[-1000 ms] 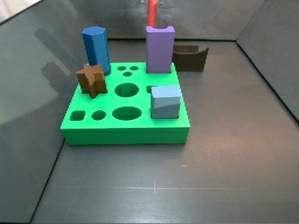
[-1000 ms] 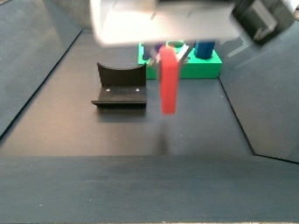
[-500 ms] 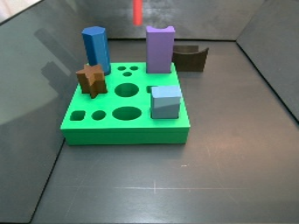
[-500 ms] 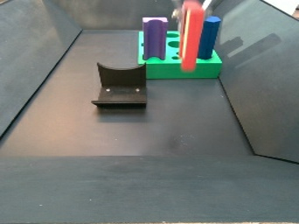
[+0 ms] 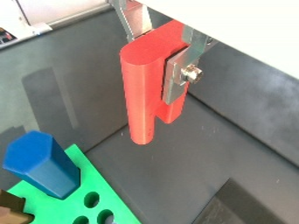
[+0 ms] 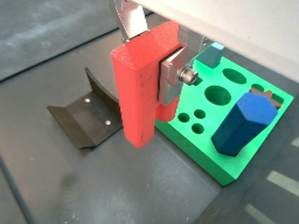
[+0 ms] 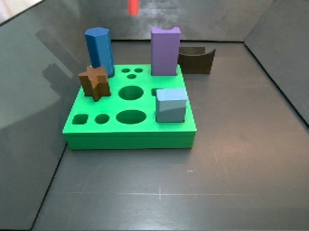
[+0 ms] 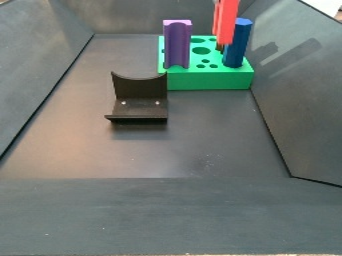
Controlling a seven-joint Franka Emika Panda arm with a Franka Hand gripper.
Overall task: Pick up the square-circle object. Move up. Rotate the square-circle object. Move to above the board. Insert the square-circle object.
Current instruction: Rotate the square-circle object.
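The square-circle object [image 5: 142,96] is a red-orange block hanging upright between my gripper's [image 5: 158,61] silver fingers, which are shut on its upper part; both wrist views show this [image 6: 136,101]. In a side view only its lower tip [image 7: 134,7] shows at the top edge, high up, just past the far edge of the green board [image 7: 121,133]. In a side view it [image 8: 229,18] hangs in front of the blue pillar [image 8: 239,42], higher than the board [image 8: 201,80]. The gripper body is out of both side views.
On the board stand a blue pillar [image 7: 98,50], a tall purple block [image 7: 165,50], a brown star piece [image 7: 94,83] and a light blue cube [image 7: 172,106]. A dark curved holder [image 7: 198,60] sits beside the board. Grey walls surround the floor.
My gripper has carried the red-orange object from over the floor beside the dark holder toward the board and higher. It now hangs above the floor just past the board's far edge. The board pieces have not moved.
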